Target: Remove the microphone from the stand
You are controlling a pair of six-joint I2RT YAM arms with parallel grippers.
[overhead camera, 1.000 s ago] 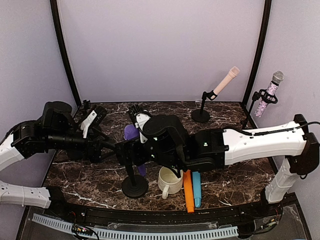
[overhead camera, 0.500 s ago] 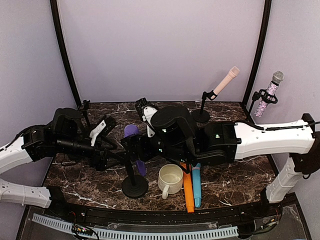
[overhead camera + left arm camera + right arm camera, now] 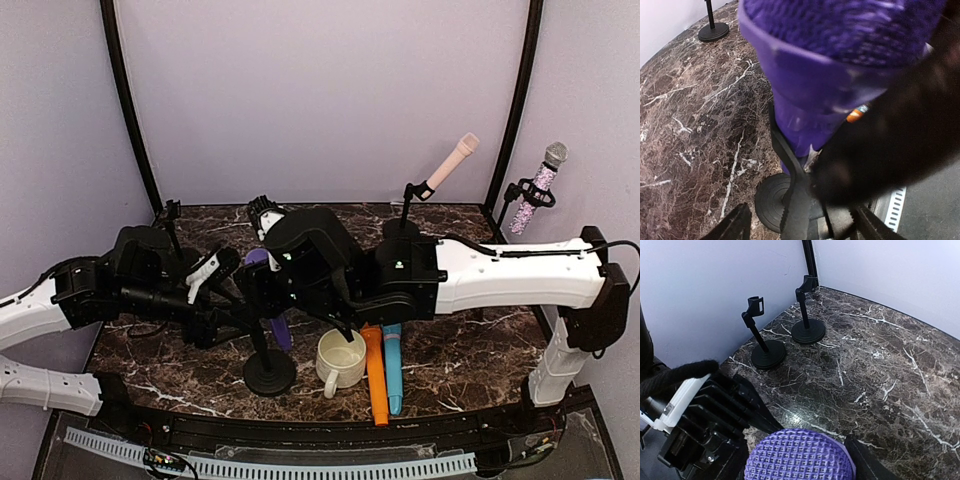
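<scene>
The left gripper (image 3: 797,227) reached in low from the left side of the tabletop (image 3: 470,350). Its two fingers (image 3: 735,225) stood apart, one on either side of the stand (image 3: 771,200), with a gap showing between each finger and the black clip. The stand's round base sat near the front edge, a little left of the middle.

The purple mic (image 3: 830,60) sat in that stand's clip, tilted, with its mesh head up and towards the back and its body slanting down through the clip. From the left wrist it loomed just above the parted fingers and close to them.

The right gripper (image 3: 802,462) came across from the right and sat over the mic's head. The head lay between its fingers, with a dark finger (image 3: 862,462) right against one side. I could not tell whether the jaws were pressing on it or only flanking it.

Two bare stands (image 3: 762,337) stood close together towards the back left corner. Just right of the purple mic's stand a cream mug (image 3: 340,358) stood near the front edge. An orange stick (image 3: 376,385) and a blue stick (image 3: 393,375) lay side by side beside it.

Towards the back right a pink mic (image 3: 455,160) leaned in its own stand. A glittery mic (image 3: 540,185) hung in a clip by the right-hand frame post.
</scene>
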